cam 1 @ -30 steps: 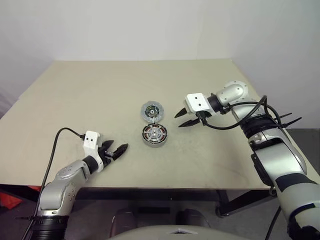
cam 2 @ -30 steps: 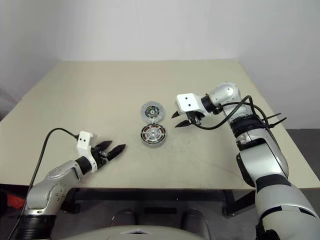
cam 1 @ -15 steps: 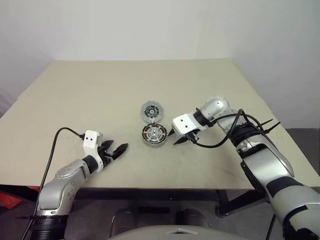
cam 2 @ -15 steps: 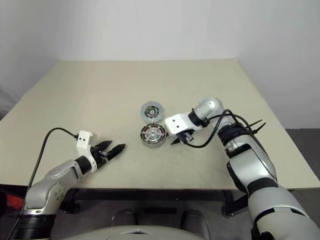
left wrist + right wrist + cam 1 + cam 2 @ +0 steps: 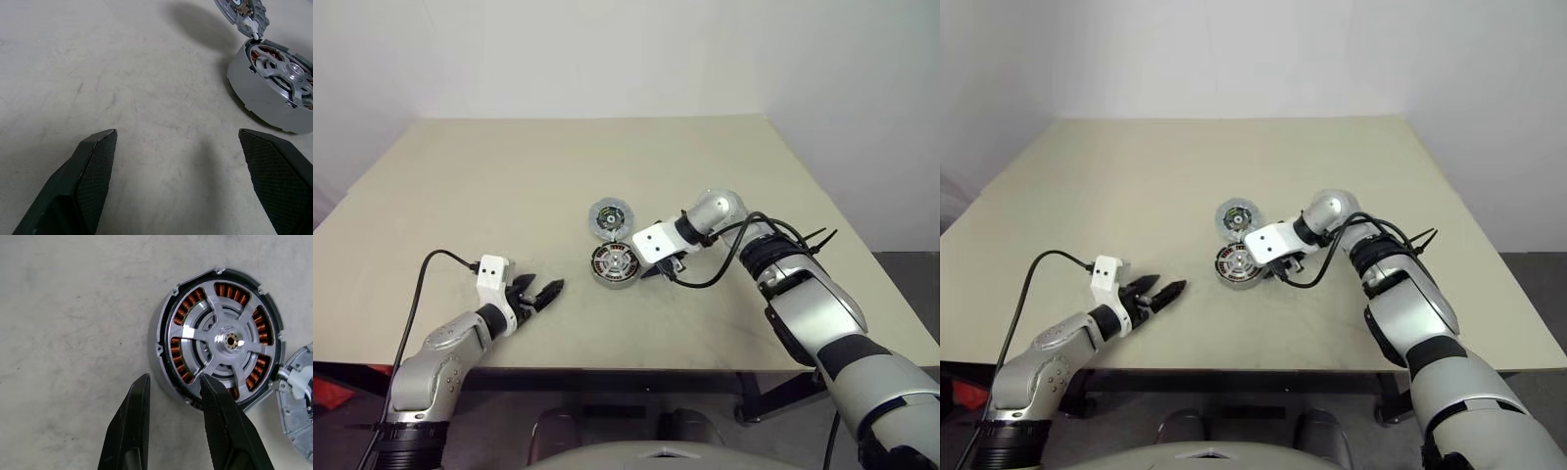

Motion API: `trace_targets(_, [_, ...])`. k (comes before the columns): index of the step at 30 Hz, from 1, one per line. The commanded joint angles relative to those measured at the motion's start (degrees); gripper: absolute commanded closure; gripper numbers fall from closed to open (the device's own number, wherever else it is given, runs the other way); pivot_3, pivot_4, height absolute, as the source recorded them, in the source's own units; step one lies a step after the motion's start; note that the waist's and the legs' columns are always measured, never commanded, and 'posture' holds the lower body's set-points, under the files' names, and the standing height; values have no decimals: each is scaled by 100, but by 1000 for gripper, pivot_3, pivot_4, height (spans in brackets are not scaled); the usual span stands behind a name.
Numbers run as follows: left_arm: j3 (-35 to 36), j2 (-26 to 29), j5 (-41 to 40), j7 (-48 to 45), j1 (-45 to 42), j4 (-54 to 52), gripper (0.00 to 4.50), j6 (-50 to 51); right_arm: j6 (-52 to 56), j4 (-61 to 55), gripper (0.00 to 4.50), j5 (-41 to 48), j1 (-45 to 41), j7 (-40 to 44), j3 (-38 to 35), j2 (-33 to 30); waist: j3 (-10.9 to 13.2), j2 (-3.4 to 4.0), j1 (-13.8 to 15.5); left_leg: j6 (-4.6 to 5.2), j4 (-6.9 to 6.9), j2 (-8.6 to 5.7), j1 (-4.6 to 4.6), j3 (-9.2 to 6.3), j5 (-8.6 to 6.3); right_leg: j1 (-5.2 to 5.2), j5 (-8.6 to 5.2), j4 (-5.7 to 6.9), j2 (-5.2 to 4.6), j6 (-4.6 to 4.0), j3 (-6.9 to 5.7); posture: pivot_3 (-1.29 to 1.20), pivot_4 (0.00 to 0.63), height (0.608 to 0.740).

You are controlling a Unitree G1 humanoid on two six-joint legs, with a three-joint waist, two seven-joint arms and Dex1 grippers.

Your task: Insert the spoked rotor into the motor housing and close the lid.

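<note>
A: Presently, where does the motor housing (image 5: 615,263) sit?

B: Near mid-counter (image 5: 509,186). The spoked rotor (image 5: 226,339) lies seated inside it; copper windings (image 5: 184,308) show between the spokes. The lid (image 5: 609,217) stands tilted open at the housing's 12 o'clock, joined at the edge, with small green and black bits at its centre.

A: Right pincer (image 5: 171,384)?

B: At the housing's 3 o'clock in the head views, pointing steeply down. In the right wrist view the fingers (image 5: 138,401) stand partly open with a narrow gap. One tip is over the housing's rim at the rotor's edge, the other over bare counter just outside the wall. Nothing is held. I cannot tell whether either tip touches the housing.

A: Left pincer (image 5: 540,294)?

B: Well apart from the housing, toward its 8 o'clock, low over the counter. Fingers (image 5: 93,166) spread wide, empty, only bare counter between them. The housing and the raised lid appear beyond them in the left wrist view.

A: Anything else noted?

B: A black cable (image 5: 421,284) loops from the left wrist; more black cable (image 5: 734,257) hangs along the right forearm.
</note>
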Motion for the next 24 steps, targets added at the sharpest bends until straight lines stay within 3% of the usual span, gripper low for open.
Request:
trace_targets(1, [-32,-8,-15,8,18,-80,247,38,-176,36,2683,-39,-144,14,-7,40,0,0,-1,0,0,1,0,0,0,0,0,0,0,0,0,0,0,740])
trace_targets(11, [49,-3,1,31,40,-11,247,-14,-396,-100,2683,-116,30,111,91,29,0,0,-50,0,1,5,2,1,0,0,1,2,5,-2,0,0,0,740])
trace_targets(22, [95,2,26,49,59,-6,247,-33,-413,56,2683,-463,79,-416,272,235,-2,-3,-153,-2,6,17,14,1,1,12,2,2,17,-3,0,0,0,740])
trace_targets(24, [114,6,33,61,70,-11,247,-32,-427,82,3103,-479,57,-463,264,263,-2,-2,-159,-4,7,26,18,1,2,12,3,2,29,-5,2,0,0,740])
